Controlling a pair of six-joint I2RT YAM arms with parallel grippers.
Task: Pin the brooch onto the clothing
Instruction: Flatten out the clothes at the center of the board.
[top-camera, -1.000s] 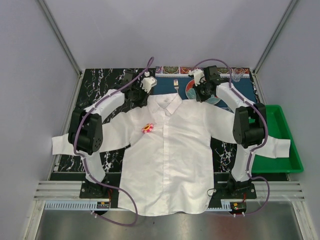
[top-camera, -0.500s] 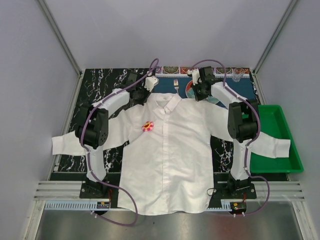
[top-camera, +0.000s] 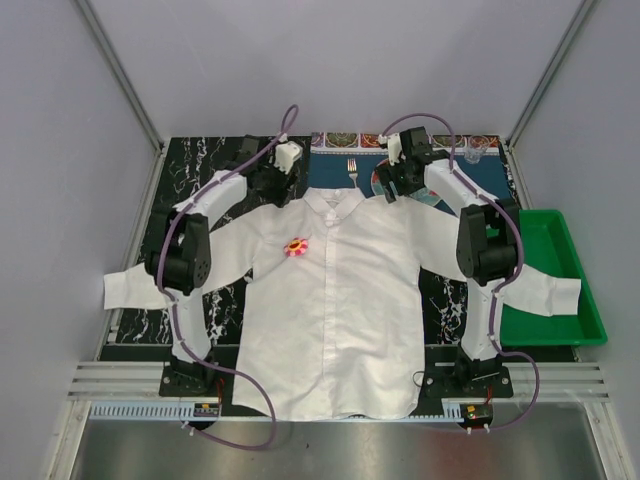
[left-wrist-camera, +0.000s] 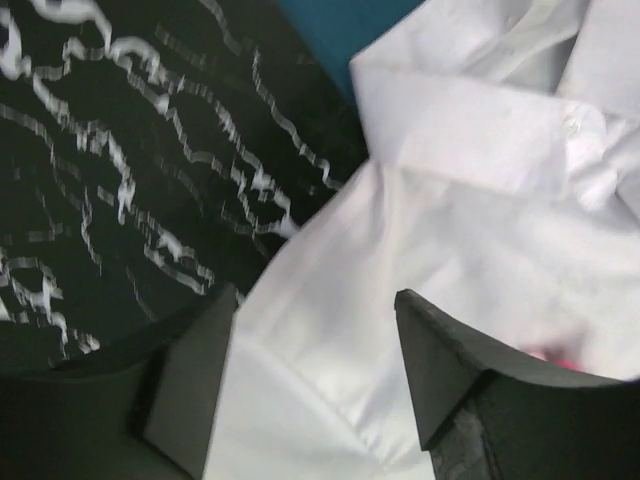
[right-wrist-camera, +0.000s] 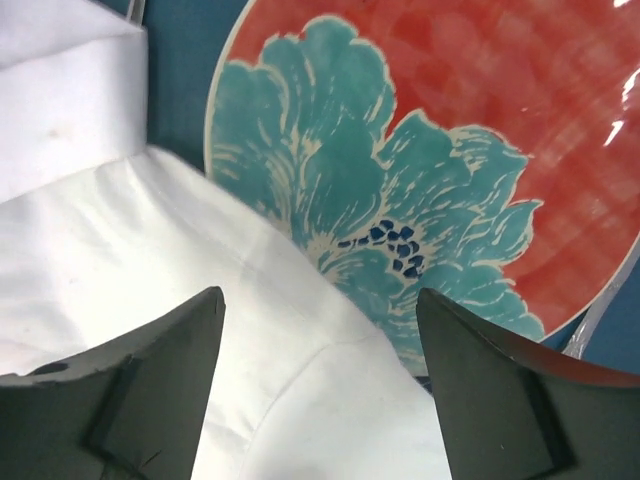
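The clothing (top-camera: 340, 310) lies spread flat and face up on the black marbled counter (left-wrist-camera: 120, 180), collar at the far end, both sleeves stretched outward. The brooch (top-camera: 297, 246) sits on the clothing's chest, just left of the button line and a little below the collar. No claw touches it.

The left claw (left-wrist-camera: 312, 310) hangs over the clothing's left shoulder, close beside the collar, with its fingers spread apart. Only flat white fabric shows between them, and nothing is pinched. In the left wrist view a blurred pink spot shows on the cloth past the right-hand finger (left-wrist-camera: 440, 370).

The right claw (right-wrist-camera: 318, 300) hangs over the clothing's right shoulder at the other side of the collar, fingers likewise spread wide and holding nothing. The shoulder's edge overlaps a red-and-teal plate (right-wrist-camera: 480, 150) that lies just beyond the clothing.

A fork (top-camera: 352, 168) rests just beyond the collar. A green tray (top-camera: 565, 290) lies under the end of the clothing's right sleeve.
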